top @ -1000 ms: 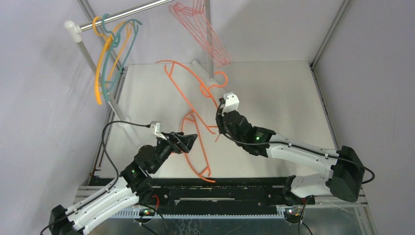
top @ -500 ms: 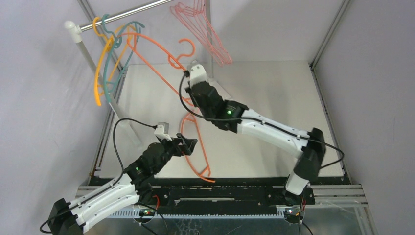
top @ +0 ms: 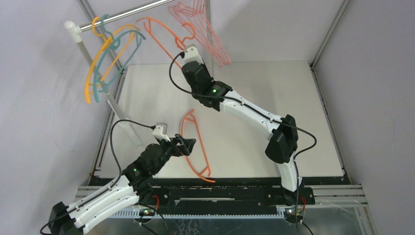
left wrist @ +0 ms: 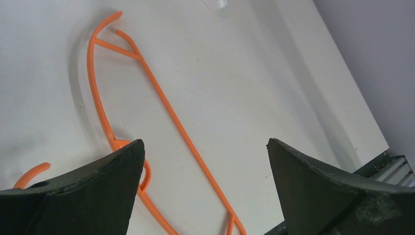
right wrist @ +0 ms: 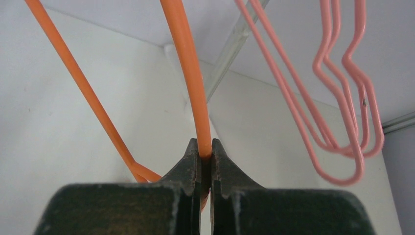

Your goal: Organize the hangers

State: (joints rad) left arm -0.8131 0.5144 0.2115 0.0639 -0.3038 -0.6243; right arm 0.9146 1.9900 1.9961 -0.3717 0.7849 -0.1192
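Note:
My right gripper point(top: 186, 49) point(right wrist: 205, 147) is raised near the silver rail point(top: 132, 12) and shut on a bright orange hanger point(top: 161, 27) point(right wrist: 188, 73), pinching its wire between both fingers. The hanger's hook curls just above the gripper, between the rail's hung hangers. A yellow-orange hanger point(top: 98, 68) and a teal hanger point(top: 110, 63) hang at the rail's left end. Pale pink hangers point(top: 205, 34) point(right wrist: 342, 98) hang to the right. Another orange hanger point(top: 199, 147) point(left wrist: 166, 107) lies flat on the table. My left gripper point(top: 188, 145) point(left wrist: 204, 143) hovers open over it, holding nothing.
A white post point(top: 73, 29) carries the rail's left end and slants down to the table's left edge. Grey walls close in the white table point(top: 274, 98) on three sides. The right arm stretches diagonally across the table's middle.
The right arm has lifted its orange hanger further up and left to the rail. The yellow-orange and teal hangers have swung left. The left arm has barely moved.

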